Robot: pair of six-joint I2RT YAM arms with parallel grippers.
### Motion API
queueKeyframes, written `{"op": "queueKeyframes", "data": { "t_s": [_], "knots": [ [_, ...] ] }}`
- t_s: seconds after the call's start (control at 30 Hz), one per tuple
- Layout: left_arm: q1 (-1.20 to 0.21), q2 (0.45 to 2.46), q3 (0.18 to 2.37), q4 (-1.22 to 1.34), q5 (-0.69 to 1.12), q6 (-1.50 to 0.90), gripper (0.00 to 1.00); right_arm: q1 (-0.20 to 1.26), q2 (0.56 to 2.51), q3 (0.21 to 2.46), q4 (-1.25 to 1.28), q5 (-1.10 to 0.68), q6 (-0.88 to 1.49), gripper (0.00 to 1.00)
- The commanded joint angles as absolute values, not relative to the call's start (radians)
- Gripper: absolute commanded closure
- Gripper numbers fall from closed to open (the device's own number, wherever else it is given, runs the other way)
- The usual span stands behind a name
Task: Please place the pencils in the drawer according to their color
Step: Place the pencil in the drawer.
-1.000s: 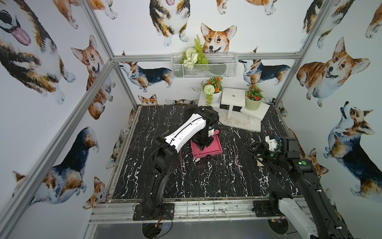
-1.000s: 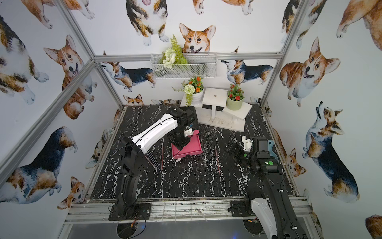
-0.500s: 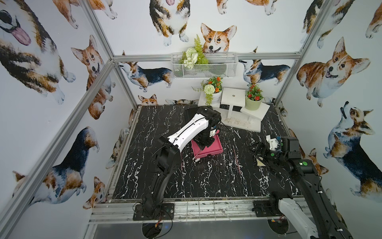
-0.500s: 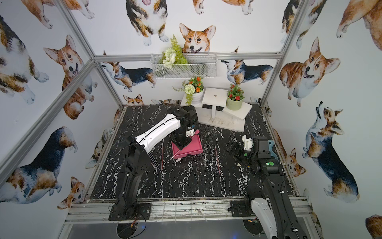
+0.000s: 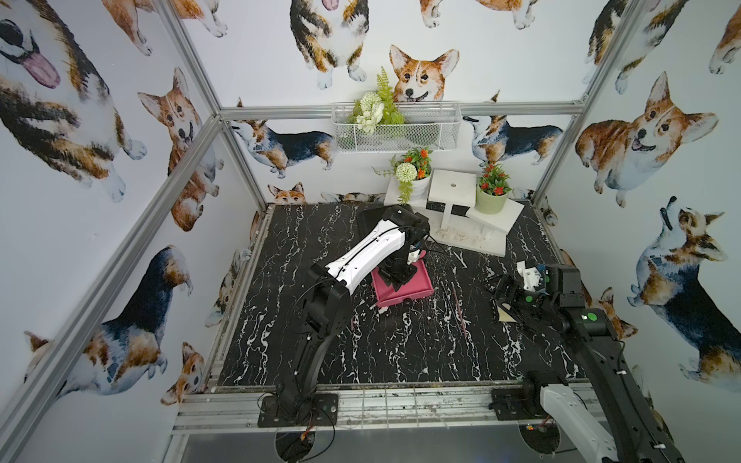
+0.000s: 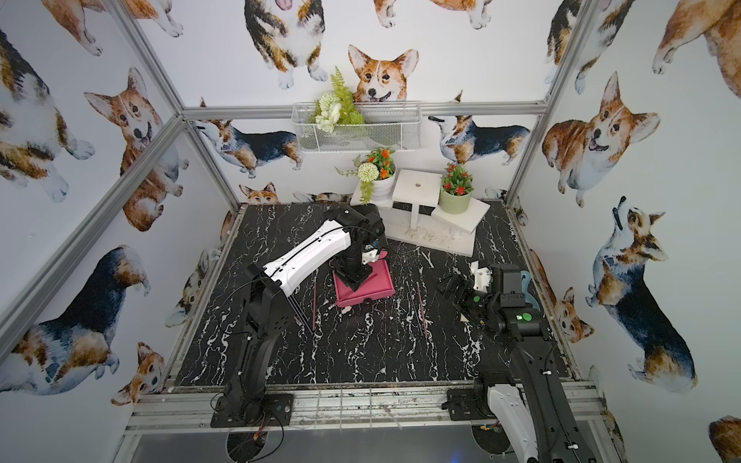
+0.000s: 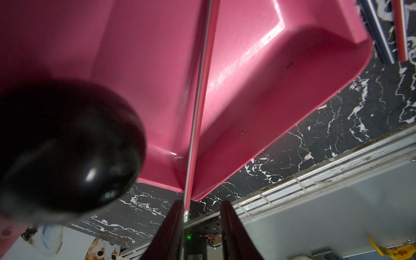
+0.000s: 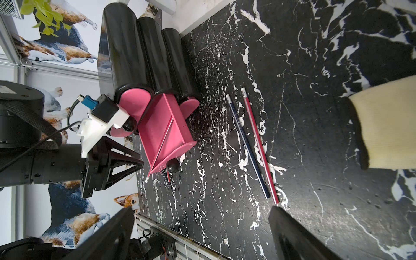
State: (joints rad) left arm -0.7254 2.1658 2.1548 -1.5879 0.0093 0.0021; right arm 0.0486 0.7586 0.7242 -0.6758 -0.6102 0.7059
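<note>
A pink drawer [image 5: 419, 288] [image 6: 381, 286] stands pulled out of the black case in the middle of the table. A red pencil [image 7: 200, 90] [image 8: 163, 139] lies slantwise in it, its metal end sticking over the front corner. My left gripper [image 7: 201, 203] [image 5: 395, 280] hangs just over the drawer with its jaws apart, and the pencil's end rests against one finger. A dark blue pencil [image 8: 247, 146] and a red pencil [image 8: 258, 146] lie side by side on the table right of the drawer. My right gripper [image 8: 200, 211] [image 5: 503, 286] stands wide open near them, holding nothing.
The black case [image 8: 144, 51] has three tubes; two other pink drawer fronts sit shut. More pencils [image 6: 314, 300] lie left of the drawer beside the left arm. A white stand with plant pots [image 5: 453, 192] fills the back. A cream object [image 8: 387, 126] lies at the right.
The left gripper's jaws have parted and let go of the red pencil, which now lies in the pink drawer. The left arm has shifted slightly to the right. The right arm has stayed still.
</note>
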Motion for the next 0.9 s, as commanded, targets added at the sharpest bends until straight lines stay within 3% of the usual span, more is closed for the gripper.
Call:
{"op": "queueKeyframes", "data": {
  "t_s": [0.0, 0.2, 0.43, 0.57, 0.7, 0.87],
  "knots": [
    [-0.728, 2.123, 2.157, -1.523, -0.002, -0.045, 0.67, 0.051, 0.755, 0.739, -0.660, -0.597, 0.697, 0.01],
    [-0.720, 1.933, 2.017, -1.431, 0.002, -0.138, 0.66, 0.064, 0.752, 0.777, -0.708, -0.547, 0.662, 0.01],
    [-0.667, 1.604, 1.546, -1.209, 0.008, -0.269, 0.55, 0.123, 0.759, 0.828, -0.747, -0.451, 0.625, 0.01],
    [-0.658, 1.406, 1.250, -0.899, 0.032, -0.302, 0.37, 0.169, 0.768, 0.857, -0.758, -0.393, 0.614, 0.00],
    [-0.651, 1.285, 1.087, -0.673, 0.030, -0.283, 0.39, 0.184, 0.778, 0.860, -0.751, -0.387, 0.625, 0.00],
    [-0.622, 1.328, 1.081, -0.691, 0.067, -0.226, 0.44, 0.187, 0.772, 0.866, -0.750, -0.383, 0.637, 0.00]
  ]
}}
